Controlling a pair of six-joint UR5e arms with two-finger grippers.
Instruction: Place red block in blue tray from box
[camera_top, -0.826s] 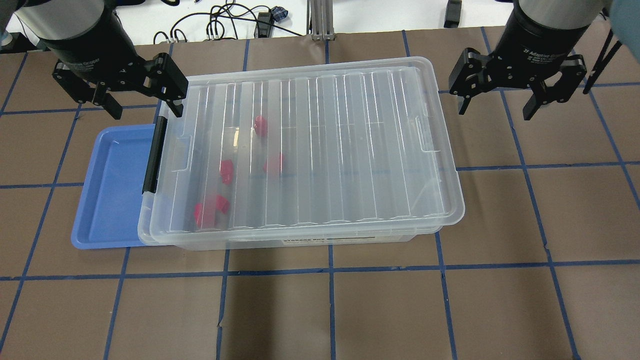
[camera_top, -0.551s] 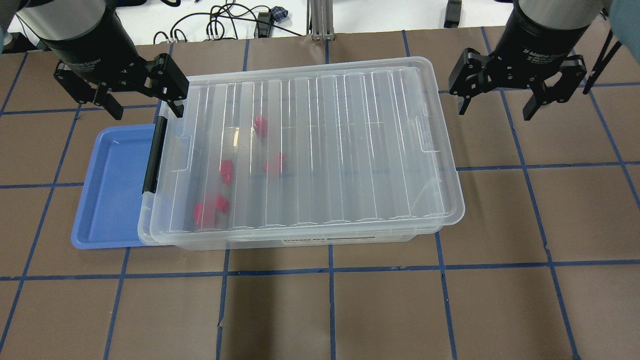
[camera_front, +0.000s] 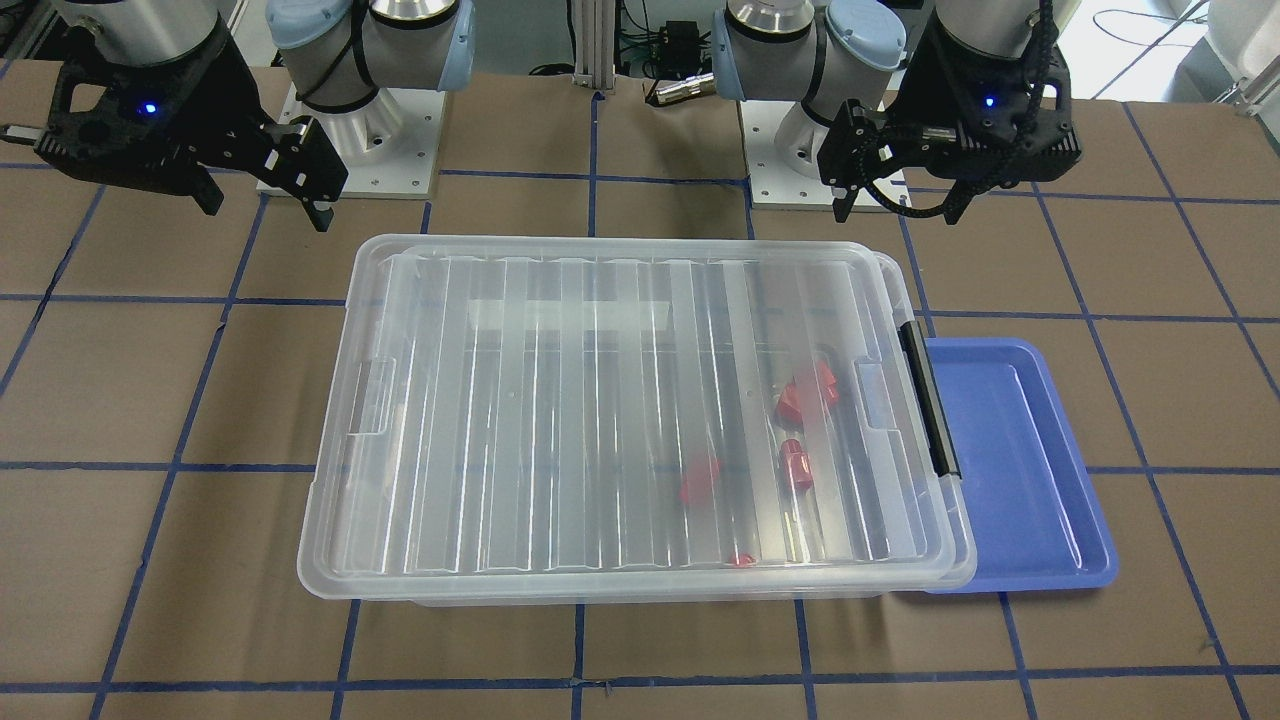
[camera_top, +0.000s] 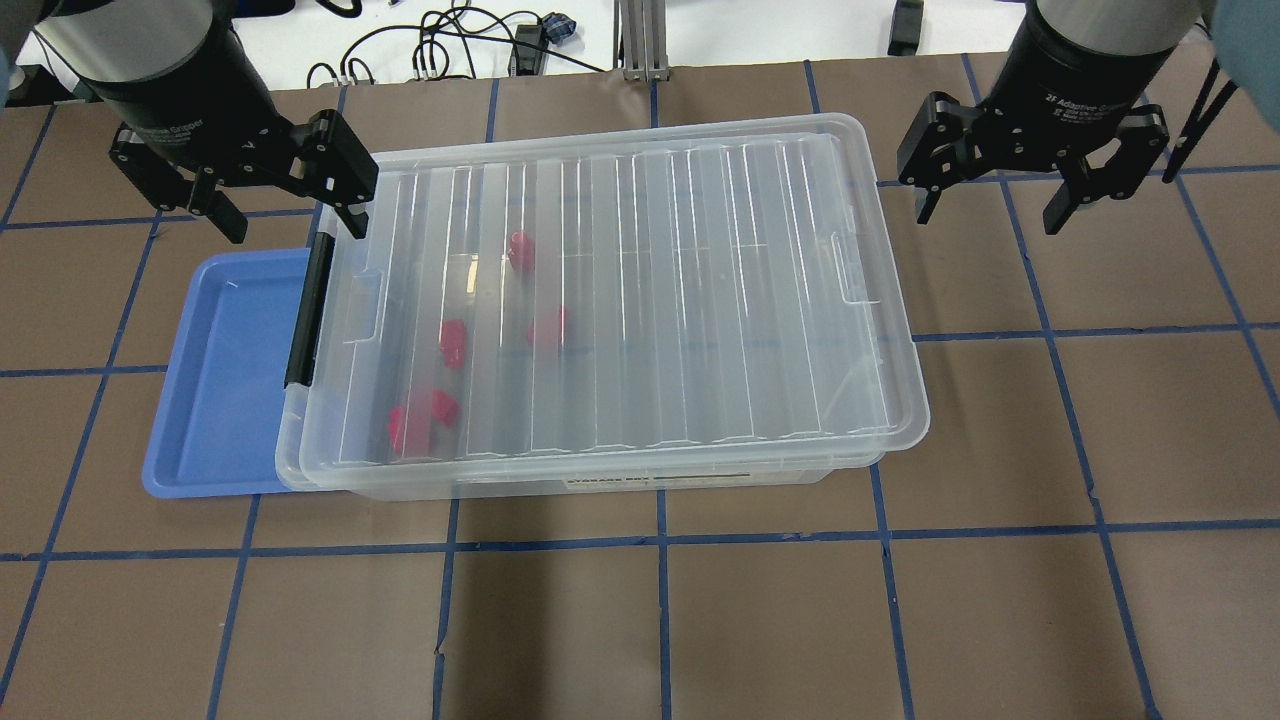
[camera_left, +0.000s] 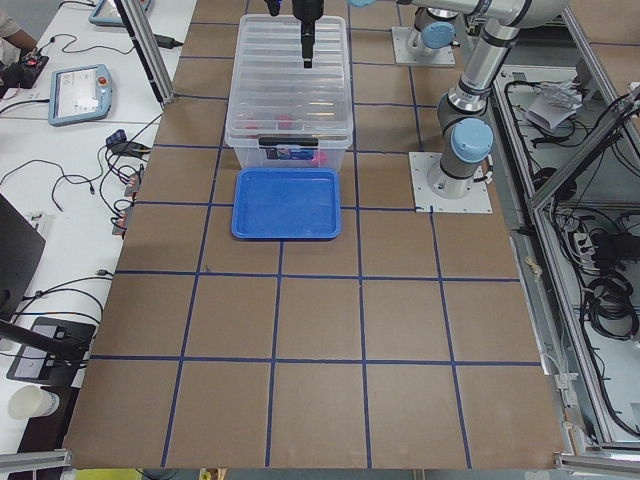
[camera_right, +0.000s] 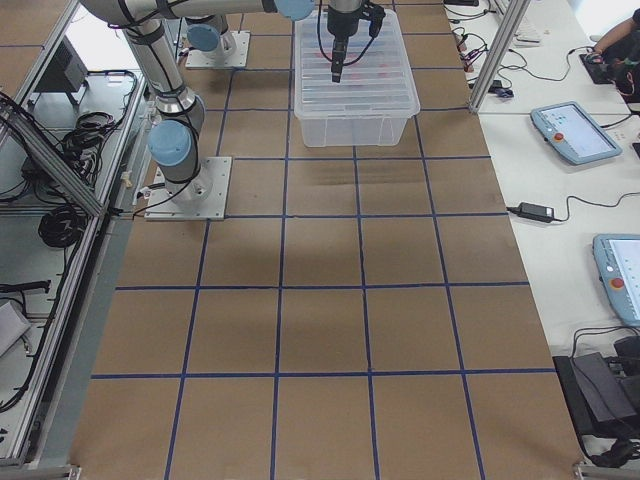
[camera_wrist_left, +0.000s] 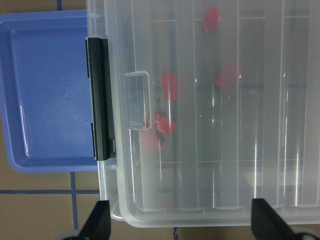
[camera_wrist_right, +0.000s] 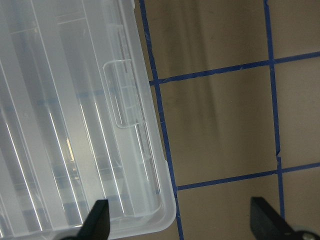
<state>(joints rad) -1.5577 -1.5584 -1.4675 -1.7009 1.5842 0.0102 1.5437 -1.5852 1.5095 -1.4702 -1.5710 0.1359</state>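
**Front view.** Box (camera_front: 640, 592) on brown gridded surface (camera_front: 150, 400), clear ribbed lid (camera_front: 560, 400) on. Black latch bar (camera_front: 927, 397) at box's 3 o'clock end. Blue tray (camera_front: 1010, 450) lies at 3 o'clock of box, its edge tucked under the box rim, nothing in it. Red block (camera_front: 797, 465) sits inside box under lid, near latch end. Other red pieces (camera_front: 808, 392) lie around it. Left claw (camera_front: 930, 190) hangs at 1 o'clock of box, right claw (camera_front: 265, 208) at 10 o'clock.

**Overhead.** L claw over box's 10 o'clock corner by the latch, jaws spread wide, gripping nothing. R claw off box's 2 o'clock corner, over bare surface, likewise released. Red block in box's 9 o'clock half, lid shut over it.

**Left side view.** Tray at 6 o'clock of box, right against it. Claw state can't be judged here.

**Right side view.** Box seen from its unlatched end. Tray hidden behind it.

**L wrist.** Fingertips (camera_wrist_left: 100, 222) far apart at 6 o'clock. Latch bar, tray and red block below.

**R wrist.** Fingertips (camera_wrist_right: 97, 222) wide apart. Box corner at 9 o'clock, bare surface elsewhere.
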